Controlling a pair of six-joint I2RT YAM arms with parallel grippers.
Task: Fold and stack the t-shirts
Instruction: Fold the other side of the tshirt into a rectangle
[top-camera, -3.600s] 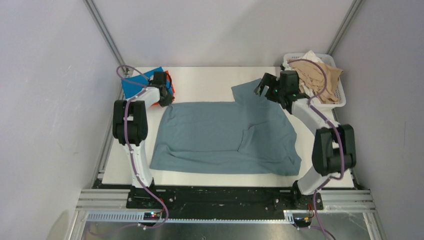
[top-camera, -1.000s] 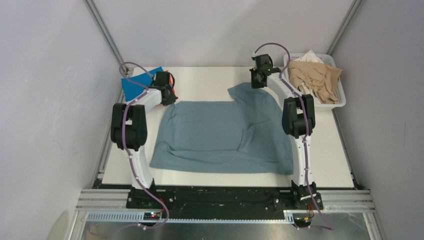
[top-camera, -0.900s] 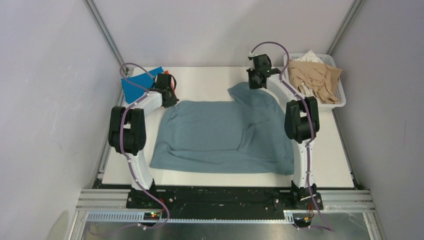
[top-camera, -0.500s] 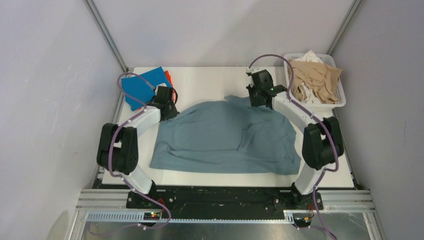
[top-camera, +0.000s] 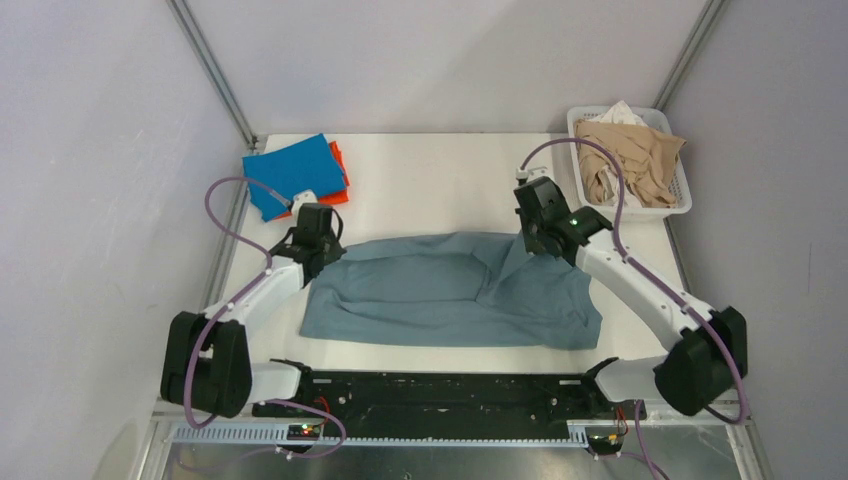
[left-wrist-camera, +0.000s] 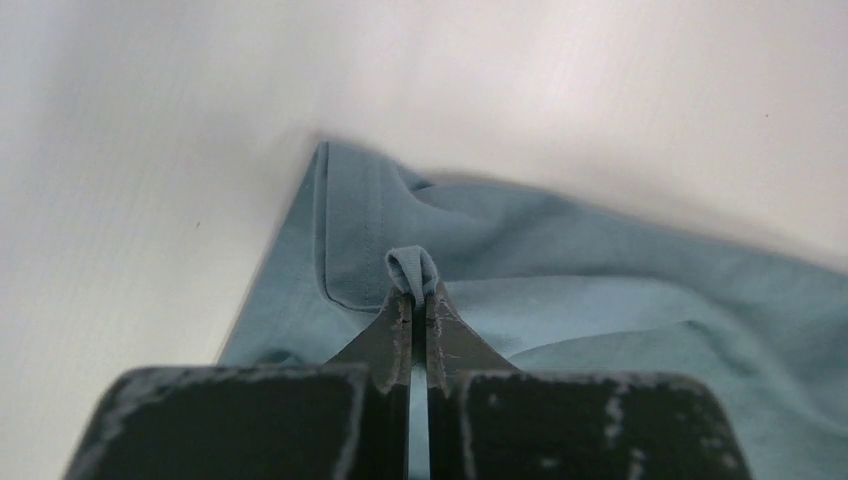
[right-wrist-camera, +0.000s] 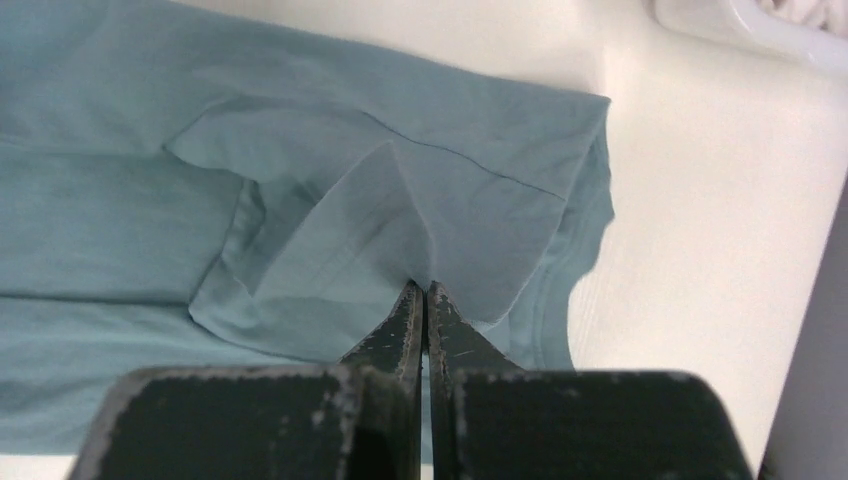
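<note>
Our left gripper (left-wrist-camera: 412, 300) is pinched shut on a small loop of the grey-blue t-shirt (top-camera: 440, 290). Our right gripper (right-wrist-camera: 421, 295) is clamped on a peak of the same cloth. The shirt lies toward the near edge of the desk (top-camera: 430, 180), its far side raised. We judge both grippers should travel level and in step, laying edge on edge. The blue t-shirt (top-camera: 295, 170) and orange t-shirt (top-camera: 340, 190) sit at the far left corner.
</note>
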